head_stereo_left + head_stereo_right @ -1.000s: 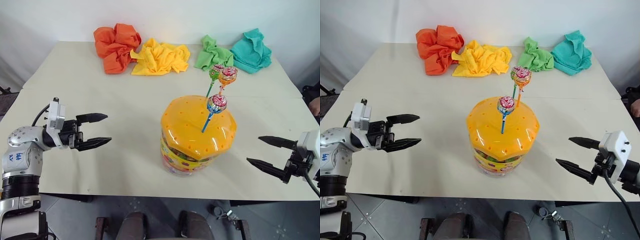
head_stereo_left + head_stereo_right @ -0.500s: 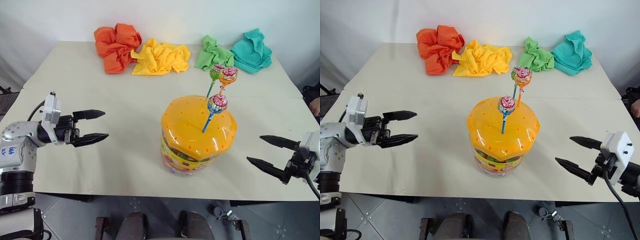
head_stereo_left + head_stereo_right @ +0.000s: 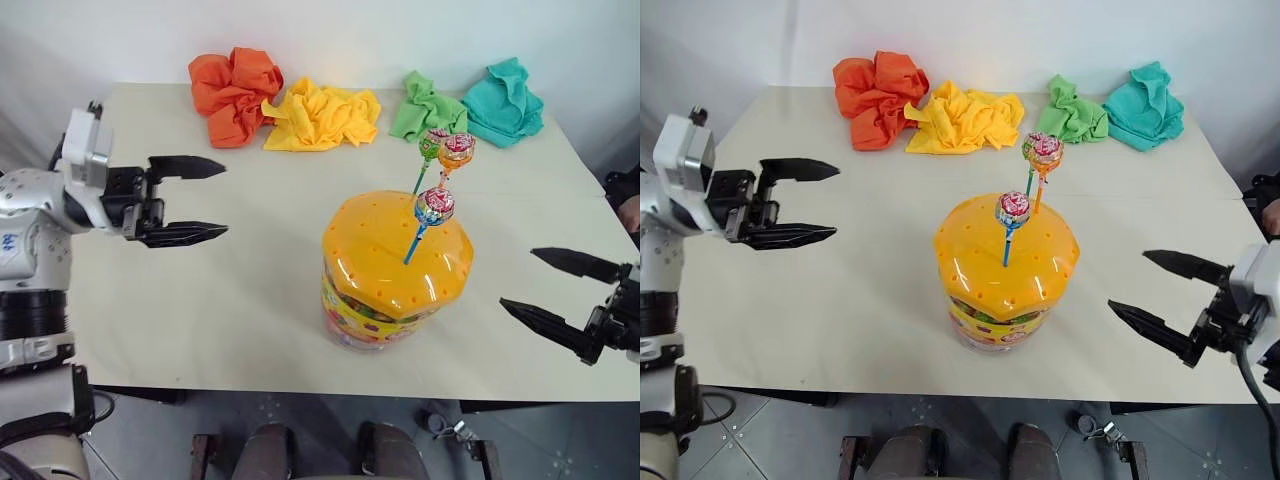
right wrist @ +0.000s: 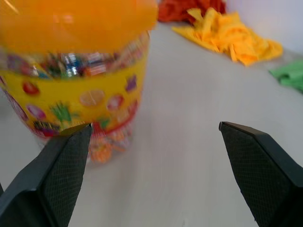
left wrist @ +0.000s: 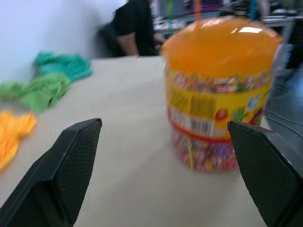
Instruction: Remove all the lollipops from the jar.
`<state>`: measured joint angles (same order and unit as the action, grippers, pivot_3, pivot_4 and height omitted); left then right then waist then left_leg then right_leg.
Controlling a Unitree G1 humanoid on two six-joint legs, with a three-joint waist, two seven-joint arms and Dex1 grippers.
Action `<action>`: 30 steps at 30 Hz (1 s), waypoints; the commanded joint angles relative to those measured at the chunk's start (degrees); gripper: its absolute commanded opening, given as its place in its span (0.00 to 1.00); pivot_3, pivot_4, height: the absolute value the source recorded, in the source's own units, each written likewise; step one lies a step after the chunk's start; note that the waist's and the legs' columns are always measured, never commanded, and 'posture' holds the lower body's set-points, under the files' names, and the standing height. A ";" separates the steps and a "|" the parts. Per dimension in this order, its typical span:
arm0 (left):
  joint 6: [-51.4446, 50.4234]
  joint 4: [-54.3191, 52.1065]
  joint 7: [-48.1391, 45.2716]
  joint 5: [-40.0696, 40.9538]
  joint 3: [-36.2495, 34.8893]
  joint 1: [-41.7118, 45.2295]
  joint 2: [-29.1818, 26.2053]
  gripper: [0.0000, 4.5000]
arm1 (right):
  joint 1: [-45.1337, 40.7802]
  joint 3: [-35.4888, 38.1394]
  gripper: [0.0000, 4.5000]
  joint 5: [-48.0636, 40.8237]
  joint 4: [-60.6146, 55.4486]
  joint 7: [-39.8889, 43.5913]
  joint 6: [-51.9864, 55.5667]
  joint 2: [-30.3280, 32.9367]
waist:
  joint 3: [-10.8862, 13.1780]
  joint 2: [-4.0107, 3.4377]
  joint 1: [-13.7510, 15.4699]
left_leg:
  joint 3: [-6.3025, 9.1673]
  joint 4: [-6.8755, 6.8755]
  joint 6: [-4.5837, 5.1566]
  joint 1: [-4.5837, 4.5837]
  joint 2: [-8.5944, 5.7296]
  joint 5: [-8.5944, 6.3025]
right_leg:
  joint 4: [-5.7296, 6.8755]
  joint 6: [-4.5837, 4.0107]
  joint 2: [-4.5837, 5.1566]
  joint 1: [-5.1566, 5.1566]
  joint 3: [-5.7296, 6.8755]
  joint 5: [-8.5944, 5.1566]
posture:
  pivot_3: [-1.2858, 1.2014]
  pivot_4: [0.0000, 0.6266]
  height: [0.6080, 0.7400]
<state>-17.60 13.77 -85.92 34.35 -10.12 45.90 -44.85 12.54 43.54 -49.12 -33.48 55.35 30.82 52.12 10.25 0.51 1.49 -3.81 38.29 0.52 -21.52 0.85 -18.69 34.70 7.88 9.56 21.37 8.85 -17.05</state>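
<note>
The jar [image 3: 397,270] is a squat clear plastic tub with a glossy domed orange lid [image 3: 397,250] pocked with small holes, and a yellow fruit-printed label band. Three lollipops [image 3: 436,205] on thin sticks stand upright in the lid. It sits on the matte beige desk [image 3: 250,290], between the left jaws [image 3: 185,200] and right jaws [image 3: 550,290], both spread wide and empty, apart from it.

Bright, even light; soft shadows on the table [image 3: 250,300] beneath the jar [image 3: 395,270]. Glare streaks its orange lid (wrist views). Both wrist views are blurred; the stereo views stay sharp.
</note>
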 commanded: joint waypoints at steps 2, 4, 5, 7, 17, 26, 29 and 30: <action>-0.63 -1.46 -2.14 1.58 2.84 4.71 2.98 1.00 | -1.88 2.38 0.99 -5.31 -3.30 -1.89 2.78 1.96 | 0.03 0.04 0.01 | 0.01 -0.02 0.00 0.00 0.00 0.00 | -0.02 0.00 -0.01 0.00 0.01 0.00 | 0.52 0.24 1.00; -1.40 -1.96 -1.62 1.44 4.30 6.80 4.50 1.00 | -1.93 2.90 0.99 -6.57 -3.87 -2.19 3.53 2.18 | 0.04 0.07 0.03 | 0.01 0.00 0.00 -0.04 -0.01 0.00 | -0.03 0.00 -0.01 0.01 0.02 0.00 | 0.52 0.24 1.00; -1.55 -2.38 -1.35 1.29 5.05 7.86 5.35 1.00 | -1.61 3.26 0.99 -6.81 -3.89 -2.01 3.70 2.00 | 0.05 0.08 0.04 | 0.01 0.02 0.00 -0.04 -0.01 0.00 | -0.03 0.00 -0.01 0.01 0.01 0.00 | 0.52 0.24 1.00; -2.22 -3.59 -1.12 2.10 6.35 10.61 7.83 1.00 | -0.33 4.22 0.99 -6.44 -3.43 -0.84 3.26 1.20 | 0.06 0.11 0.22 | 0.02 0.03 0.01 -0.05 -0.01 0.00 | -0.03 0.00 -0.01 0.00 0.02 0.00 | 0.52 0.24 1.00; -5.20 -5.13 -1.47 4.05 7.31 14.39 10.88 1.00 | -0.08 6.53 0.99 -8.18 -4.02 -2.23 3.52 0.97 | 0.08 0.13 -0.05 | 0.03 0.10 0.01 -0.04 0.03 -0.01 | 0.00 0.00 -0.06 0.00 0.01 0.00 | 0.52 0.24 1.00; -6.55 -4.92 -3.55 4.54 7.43 13.47 9.40 1.00 | -1.93 9.69 0.99 -14.51 -6.90 -5.21 6.07 3.79 | 0.08 0.14 0.13 | 0.07 0.22 0.02 -0.08 0.03 -0.01 | 0.01 0.00 -0.06 -0.02 0.00 0.00 | 0.52 0.24 1.00; -7.21 -5.57 -2.74 5.57 7.70 14.51 10.89 1.00 | -1.56 9.91 0.99 -15.14 -6.88 -5.50 6.31 3.78 | 0.08 0.14 0.16 | 0.07 0.23 0.02 -0.08 0.03 -0.01 | 0.02 0.00 -0.06 -0.02 0.00 0.00 | 0.52 0.24 1.00; -7.43 -5.79 -2.61 5.94 7.77 14.76 11.31 1.00 | -1.34 9.96 0.99 -15.06 -6.77 -5.41 6.34 3.62 | 0.08 0.14 0.18 | 0.08 0.24 0.02 -0.10 0.03 -0.01 | 0.02 0.00 -0.06 -0.02 0.00 0.00 | 0.52 0.24 1.00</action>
<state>-24.59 9.89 -85.99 38.31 -2.06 58.62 -33.92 11.04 51.52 -63.25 -39.51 50.23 37.42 55.64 10.33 0.65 1.67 -3.72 38.56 0.54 -21.63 0.88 -18.70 34.72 7.89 9.50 21.35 8.85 -17.05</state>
